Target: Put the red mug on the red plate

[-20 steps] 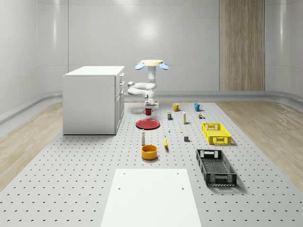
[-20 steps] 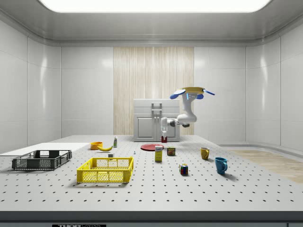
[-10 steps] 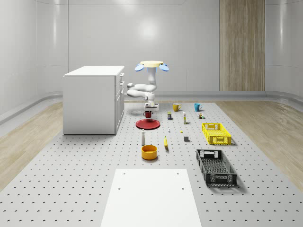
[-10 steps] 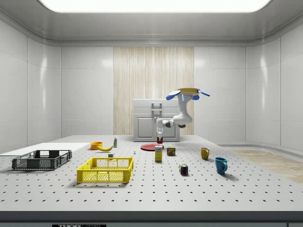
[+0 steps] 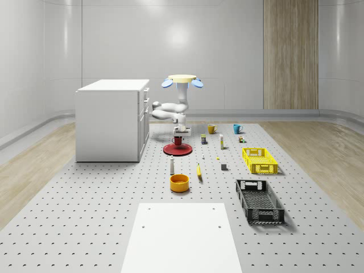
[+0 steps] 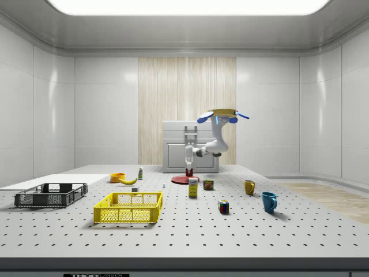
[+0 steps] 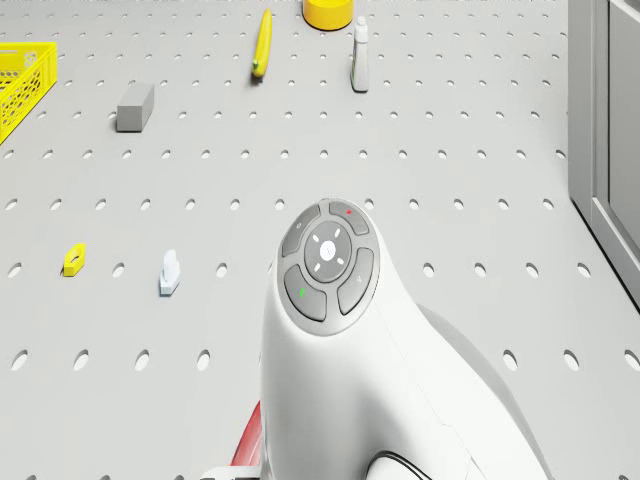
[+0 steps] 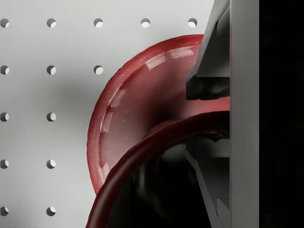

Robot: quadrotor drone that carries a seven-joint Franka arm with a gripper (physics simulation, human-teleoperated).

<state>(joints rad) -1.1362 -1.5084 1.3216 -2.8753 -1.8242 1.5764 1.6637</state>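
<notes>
Red mug [image 5: 177, 140] clamped at rim between gripper [image 8: 209, 118] fingers, hanging upright directly beneath gripper. Red plate [image 5: 177, 149] lies straight below mug, slight gap apparently remaining. Drone [image 5: 182, 79] hovers above, behind plate, beside cabinet [image 5: 111, 119].

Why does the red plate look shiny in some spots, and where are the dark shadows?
In the wrist view, pale light streaks gleam along the red plate's raised edge, and the red mug's inside is dark. In the side view, a bright ceiling light glares overhead, and the blue mug throws a small soft shadow on the tabletop. In the whole-scene view, the black crate casts a soft shadow.
</notes>
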